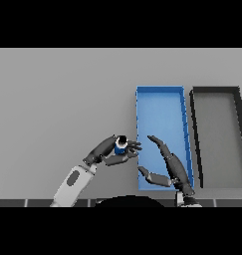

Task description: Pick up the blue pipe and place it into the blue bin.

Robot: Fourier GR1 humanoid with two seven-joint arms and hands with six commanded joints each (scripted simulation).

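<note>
A plain grey table (58, 99) fills my view, flat and evenly lit. On its right half sit two long open-topped rectangular bins side by side: a bright blue plastic bin (160, 90) and, just beside it at three o'clock, a dark grey bin (215, 89) with black walls.

My left hand (112, 149), on its white and grey arm (72, 183) rising from about seven o'clock, has its dark fingers and thumb curled round a short blue pipe (120, 147) with a pale open end facing up. I see the pipe pinched in that hand, close to the blue bin's left wall, at nine o'clock from the bin's lower half. The fingertips reach the wall's edge; whether the pipe is clear of the table I cannot tell.

My right hand (170, 167) shows over the lower part of the blue bin, coming in from five o'clock, its fingers straight and spread, the thumb held out toward nine o'clock, holding nothing.
</note>
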